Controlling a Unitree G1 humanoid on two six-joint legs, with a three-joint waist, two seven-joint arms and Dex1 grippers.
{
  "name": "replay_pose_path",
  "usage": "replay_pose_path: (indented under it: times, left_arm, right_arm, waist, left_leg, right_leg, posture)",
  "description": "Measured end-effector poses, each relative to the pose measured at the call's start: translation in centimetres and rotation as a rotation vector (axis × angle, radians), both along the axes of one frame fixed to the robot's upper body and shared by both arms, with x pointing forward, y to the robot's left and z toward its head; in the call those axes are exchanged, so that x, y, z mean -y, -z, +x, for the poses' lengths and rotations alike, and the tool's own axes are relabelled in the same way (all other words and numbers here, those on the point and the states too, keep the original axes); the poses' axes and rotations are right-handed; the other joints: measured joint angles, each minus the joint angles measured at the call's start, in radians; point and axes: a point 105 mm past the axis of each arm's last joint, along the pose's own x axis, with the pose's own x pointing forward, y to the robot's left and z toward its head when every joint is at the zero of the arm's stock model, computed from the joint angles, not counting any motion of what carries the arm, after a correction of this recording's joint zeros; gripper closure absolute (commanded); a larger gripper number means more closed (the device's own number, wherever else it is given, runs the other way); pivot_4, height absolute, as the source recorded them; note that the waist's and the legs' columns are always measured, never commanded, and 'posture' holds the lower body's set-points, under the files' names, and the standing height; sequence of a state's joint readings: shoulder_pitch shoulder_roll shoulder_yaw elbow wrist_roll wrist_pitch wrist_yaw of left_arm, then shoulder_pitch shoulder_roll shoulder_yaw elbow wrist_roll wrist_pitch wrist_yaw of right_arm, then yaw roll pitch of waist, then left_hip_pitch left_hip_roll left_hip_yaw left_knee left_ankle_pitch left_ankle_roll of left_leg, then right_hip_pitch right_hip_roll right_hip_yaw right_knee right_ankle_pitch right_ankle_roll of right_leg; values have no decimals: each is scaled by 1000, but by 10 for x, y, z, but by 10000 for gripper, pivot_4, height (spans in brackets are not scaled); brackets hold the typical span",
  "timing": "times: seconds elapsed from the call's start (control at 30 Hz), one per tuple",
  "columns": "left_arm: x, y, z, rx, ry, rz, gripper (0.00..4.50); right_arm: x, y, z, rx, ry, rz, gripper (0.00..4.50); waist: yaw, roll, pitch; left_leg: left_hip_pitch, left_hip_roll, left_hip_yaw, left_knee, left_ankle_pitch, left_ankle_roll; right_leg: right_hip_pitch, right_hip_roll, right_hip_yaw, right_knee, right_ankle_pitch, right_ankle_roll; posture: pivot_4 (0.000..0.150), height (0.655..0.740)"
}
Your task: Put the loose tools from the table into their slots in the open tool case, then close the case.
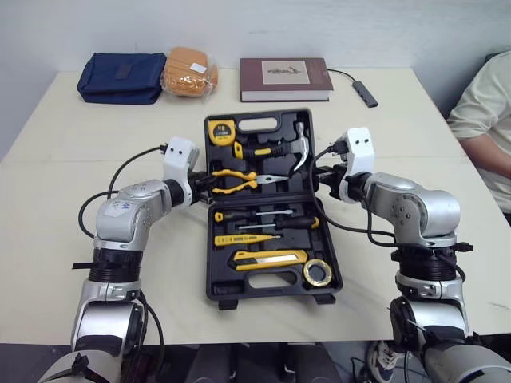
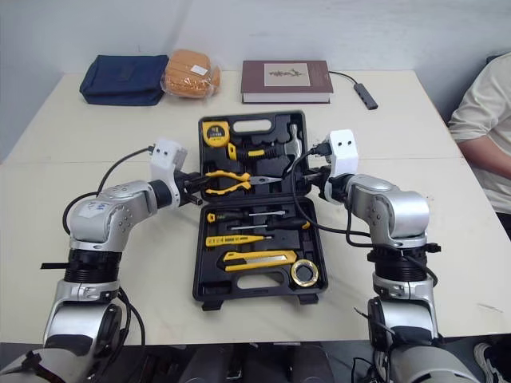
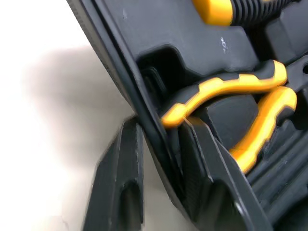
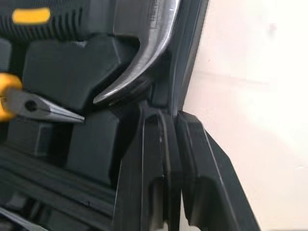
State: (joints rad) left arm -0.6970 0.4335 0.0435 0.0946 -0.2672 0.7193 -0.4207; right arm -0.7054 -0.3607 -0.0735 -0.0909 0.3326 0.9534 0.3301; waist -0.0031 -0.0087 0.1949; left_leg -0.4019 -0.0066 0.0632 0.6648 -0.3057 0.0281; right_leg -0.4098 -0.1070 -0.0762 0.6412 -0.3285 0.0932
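While the tool case [image 1: 275, 294] lies spread flat open in the middle of the desk [image 1: 64, 159], both arms reach in at its far half, one from each side. The left tool [image 1: 209, 182] is at the left edge of that half, level with the pliers [image 1: 239, 179]. From the left wrist you can see its fingers straddling the case wall: the outer finger [image 3: 120, 183] is on the desk side with its tip against the wall, and the inner finger [image 3: 207, 168] sits inside the tray, just beside the yellow ends of the plier handles. The gap between them is narrow and holds nothing but the wall.

The right tool [image 1: 319, 182] is at the opposite edge, just beside the claw of the hammer [image 1: 275, 149]. Its two fingers are drawn nearly together, with the case rim pinched between their tips.

In the far half, the tape measure [image 1: 221, 131] sits in its slot at the back left corner, the hammer lies across the back, and the pliers lie in front of it. The near half holds two black-handled [image 1: 263, 215] screwdrivers and a yellow [image 1: 243, 238] tester pen. In front of them lie a yellow utility knife [image 1: 267, 258] and a roll of tape [image 1: 318, 272], which sits in the front right corner.

Well behind the case, along the desk's far edge, are a blue pouch [image 1: 121, 77], an orange bundle [image 1: 190, 72] touching it, and a brown book [image 1: 285, 78]. A person [image 1: 487, 120] sits at the right end of the desk.
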Motion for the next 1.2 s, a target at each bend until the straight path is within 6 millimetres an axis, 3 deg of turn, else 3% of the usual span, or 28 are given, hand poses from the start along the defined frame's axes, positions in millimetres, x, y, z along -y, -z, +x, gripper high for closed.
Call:
replay_pose_path:
  times: [0.1, 0.3, 0.43, 0.47, 0.6, 0.63, 0.7, 0.8, 0.93, 1.07, 1.2]
  left_arm:
    - [3, -8, 1, 102, 24, 50, 41453]
    - [-5, 9, -22, 320, 56, 215, 42042]
    - [-14, 19, -45, 457, 50, 382, 25192]
    - [-17, 21, -50, 480, 43, 409, 19774]
    - [-43, 33, -79, 455, -11, 445, 1396]
    - [-49, 35, -87, 431, -17, 427, 0]
    - [-58, 33, -110, 351, 12, 363, 0]
    - [-86, 36, -152, 123, 61, 285, 0]
    - [-125, 38, -188, -92, 36, 244, 0]
    - [-131, 22, -171, -59, -7, 156, 0]
    - [-106, 16, -150, -12, 65, 115, 0]
  right_arm:
    - [4, 5, -5, 112, -19, -104, 45000]
    - [5, 25, -28, 357, -116, -263, 45000]
    - [9, 33, -46, 550, -185, -423, 45000]
    - [11, 35, -51, 596, -202, -474, 36460]
    - [22, 51, -88, 717, -355, -665, 17521]
    - [25, 52, -96, 723, -367, -668, 12254]
    - [32, 41, -113, 687, -377, -622, 3257]
    - [56, 15, -142, 501, -466, -590, 3257]
    - [77, 9, -177, 199, -578, -486, 3257]
    - [80, 8, -178, 95, -555, -331, 3257]
    - [69, 3, -161, 120, -510, -259, 3257]
  waist:
    - [1, 0, 0]
    - [-4, -1, 0]
    - [-1, -1, 0]
    - [0, 0, 0]
    - [-2, -1, 0]
    - [-2, -1, 0]
    - [-2, -1, 1]
    - [-1, 1, 1]
    - [8, -2, 1]
    - [29, -1, 1]
    - [26, 0, 1]
  left_leg:
    - [-3, 0, 2, 0, 0, 1]
    - [-1, 1, 5, 0, 0, 1]
    - [6, 1, 5, -1, 0, 1]
    - [7, 1, 5, -1, 0, 1]
    - [15, 3, 2, -3, -2, 1]
    - [15, 3, 1, -3, -2, 1]
    - [14, 3, 1, -2, -2, 1]
    - [17, 3, -2, -3, -3, 3]
    - [35, 6, -10, -5, -15, 9]
    - [33, 4, -11, -4, -18, 6]
    - [30, 3, -10, -3, -13, 4]
  right_leg:
    - [-4, 0, -2, 1, 0, 0]
    - [-3, 0, -3, 0, 0, 0]
    - [3, -2, 1, 1, 0, 0]
    - [4, -2, 2, 1, 0, 0]
    - [16, -2, 3, -6, 0, 0]
    - [16, -2, 3, -6, 0, 0]
    - [16, -3, 3, -5, 0, 0]
    - [20, -3, 2, -13, 0, 0]
    - [44, -2, -5, -22, -2, -4]
    - [43, -4, -5, -23, -2, -5]
    - [39, -4, -4, -23, -1, -4]
  posture:
    - [1500, 7400]
    - [1500, 7400]
    - [1500, 7400]
    - [1500, 7400]
    - [1500, 7400]
    - [1500, 7400]
    - [1500, 7400]
    - [1500, 7400]
    - [1500, 7400]
    - [1500, 7400]
    - [1500, 7400]
